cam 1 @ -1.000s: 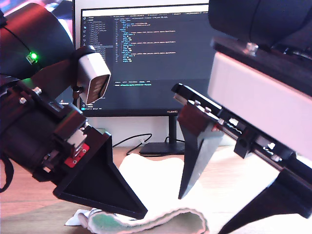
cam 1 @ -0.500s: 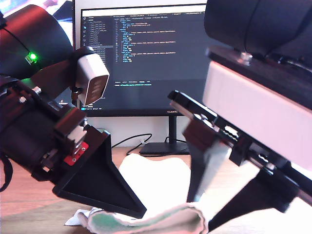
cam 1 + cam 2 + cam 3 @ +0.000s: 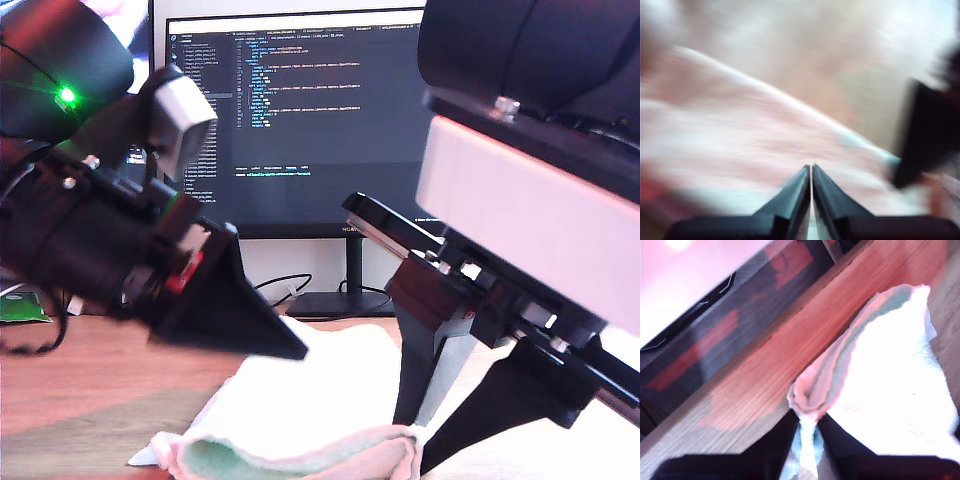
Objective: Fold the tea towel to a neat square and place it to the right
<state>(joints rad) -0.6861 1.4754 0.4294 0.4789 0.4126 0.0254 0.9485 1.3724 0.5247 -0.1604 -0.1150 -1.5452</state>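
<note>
My second hand [image 3: 807,432] is clamped on the tea towel's [image 3: 890,375] corner; my first hand [image 3: 811,187] is pressed together, empty.

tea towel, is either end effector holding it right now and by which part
My second gripper pinches the tea towel at a bunched, hemmed edge. My first gripper is shut above the towel, holding nothing.

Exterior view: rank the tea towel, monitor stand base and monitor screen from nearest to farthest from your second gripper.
1. tea towel: clamped in my second gripper, low in the exterior view.
2. monitor stand base: on the table behind the towel.
3. monitor screen: above the base, farthest away.
</note>
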